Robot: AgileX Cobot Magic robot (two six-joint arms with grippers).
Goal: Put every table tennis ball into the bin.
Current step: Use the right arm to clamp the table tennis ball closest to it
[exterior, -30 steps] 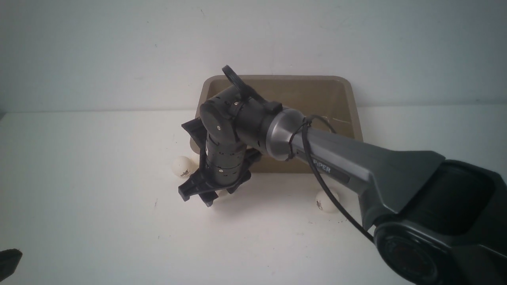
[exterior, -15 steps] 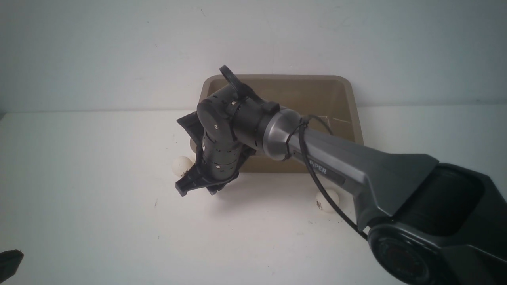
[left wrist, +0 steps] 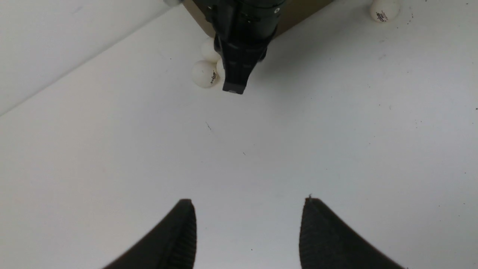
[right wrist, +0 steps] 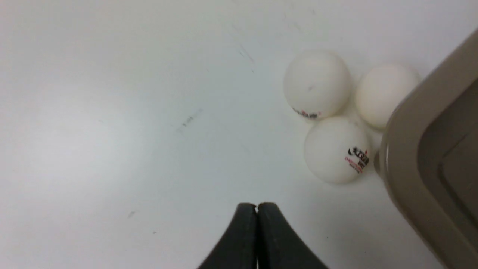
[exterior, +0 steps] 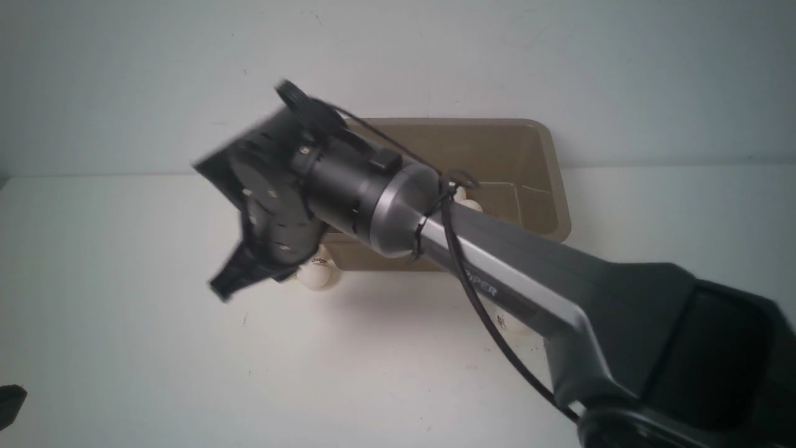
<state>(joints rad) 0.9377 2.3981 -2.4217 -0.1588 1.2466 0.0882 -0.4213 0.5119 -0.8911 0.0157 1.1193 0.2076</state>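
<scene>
Bin (exterior: 535, 180), mouth up, long axis running left to right at the back of the bench (exterior: 124, 348), half hidden by the right arm (exterior: 528, 280). Three balls (right wrist: 338, 149) cluster at its near left corner. Right claw (right wrist: 257, 209) pressed shut, empty; left claw (left wrist: 248, 213) parted, empty.

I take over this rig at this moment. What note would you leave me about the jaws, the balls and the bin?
Jaws: the right gripper is shut and empty; the left gripper is open and empty, over the table.
Things: three balls sit clustered beside a corner of the bin; a fourth ball lies alone before its front wall.
Done: at least one binned ball shows.
Left: the four on the table.
</scene>
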